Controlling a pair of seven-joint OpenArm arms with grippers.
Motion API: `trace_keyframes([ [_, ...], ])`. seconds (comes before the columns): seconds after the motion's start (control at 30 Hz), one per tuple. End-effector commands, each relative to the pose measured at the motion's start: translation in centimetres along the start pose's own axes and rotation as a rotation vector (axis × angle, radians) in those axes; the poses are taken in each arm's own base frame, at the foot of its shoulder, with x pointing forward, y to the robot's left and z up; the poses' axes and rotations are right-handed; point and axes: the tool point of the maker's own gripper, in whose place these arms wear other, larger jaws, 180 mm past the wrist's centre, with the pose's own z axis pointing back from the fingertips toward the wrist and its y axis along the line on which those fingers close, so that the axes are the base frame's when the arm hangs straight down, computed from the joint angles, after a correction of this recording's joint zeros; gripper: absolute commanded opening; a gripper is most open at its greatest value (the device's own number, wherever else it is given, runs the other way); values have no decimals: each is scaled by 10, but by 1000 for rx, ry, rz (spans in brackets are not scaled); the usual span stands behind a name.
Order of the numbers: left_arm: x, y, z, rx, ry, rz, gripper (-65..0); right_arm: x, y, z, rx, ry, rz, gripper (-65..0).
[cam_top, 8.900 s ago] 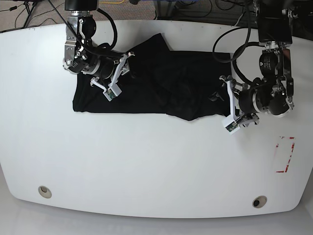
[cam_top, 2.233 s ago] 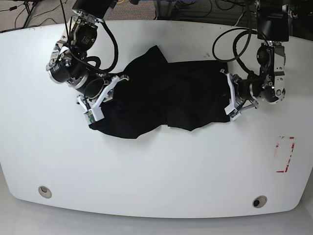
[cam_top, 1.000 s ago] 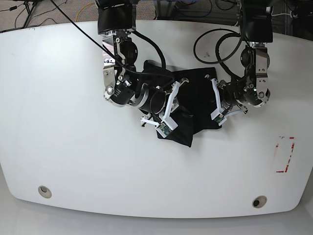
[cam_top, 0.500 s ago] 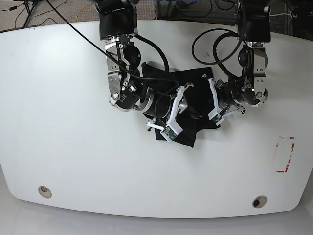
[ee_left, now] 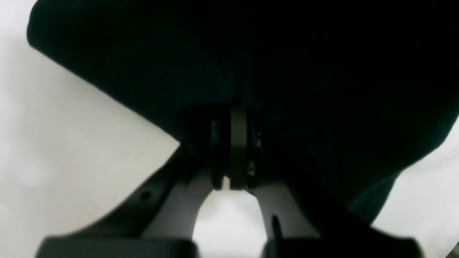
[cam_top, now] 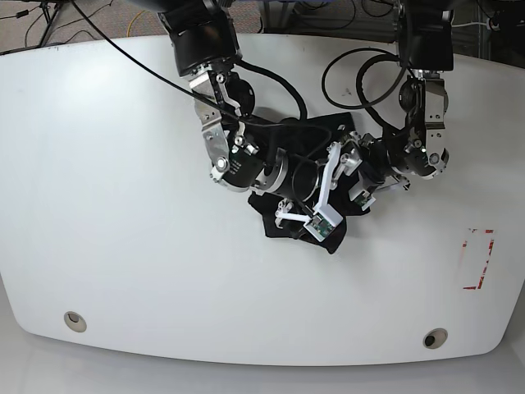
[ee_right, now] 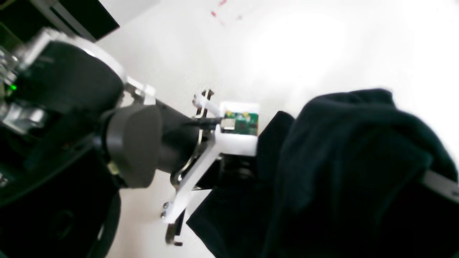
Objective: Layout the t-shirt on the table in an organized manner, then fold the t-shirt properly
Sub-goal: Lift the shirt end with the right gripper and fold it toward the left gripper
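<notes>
Near the middle of the counter [cam_top: 123, 246], a little toward 1 o'clock from centre in the base view, you have the t-shirt [cam_top: 283, 220] bunched into a small dark heap, with both arms crowded over it. Your right gripper [cam_top: 321, 215] reaches in from 10 o'clock and sits at the heap's 5 o'clock edge; the right wrist view shows black fabric [ee_right: 344, 168] draped thickly over it, so its fingers are covered and you cannot tell from these pictures whether they are spread or pinching (a pale strip shows at 3 o'clock under the cloth, nothing more). Your left gripper [cam_top: 354, 168] comes in from 2 o'clock and meets the heap's 3 o'clock side. In the left wrist view that gripper [ee_left: 231, 143] has its jaws pressed together on a fold of the shirt [ee_left: 287, 64], the cloth filling the upper part of the frame and the white counter [ee_left: 53, 150] showing at 9 o'clock and 4 o'clock. From the right wrist camera the left gripper [ee_right: 215, 132] appears at 9 o'clock of the cloth, touching it. A red tape mark [cam_top: 479, 258] lies well apart at 4 o'clock, and two metal grommets [cam_top: 75, 321] sit near the counter's 6 o'clock edge.
</notes>
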Motion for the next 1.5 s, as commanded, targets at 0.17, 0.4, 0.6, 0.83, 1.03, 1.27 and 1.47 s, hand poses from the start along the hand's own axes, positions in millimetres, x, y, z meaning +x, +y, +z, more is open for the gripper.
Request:
trace_keyframes([
  [0.17, -36, -18, -9, -63, 138, 28, -629, 25, 16, -7, 28, -35, 106, -52],
  [0.4, -23, -14, -2, -90, 70, 66, -628, 19, 13, -12, 5, 10, 171, -52],
  [0.6, -12, 0, 6, -81, 8, 123, -626, 9, 1, -6, -16, 45, 191, -52],
  [0.83, 0, 11, 16, -85, -72, 184, -576, -2, 0, 2, -8, 65, 228, -52],
  [1.03, 17, 12, 28, -102, -150, 181, -432, -3, -1, 5, -11, 65, 233, -52],
  [1.27, 42, 9, 52, -145, -268, 161, -271, -14, -3, 8, -16, 87, 224, -52],
  [1.47, 53, 14, 72, -184, -345, 162, -222, -20, -10, 13, -31, 102, 227, -52],
])
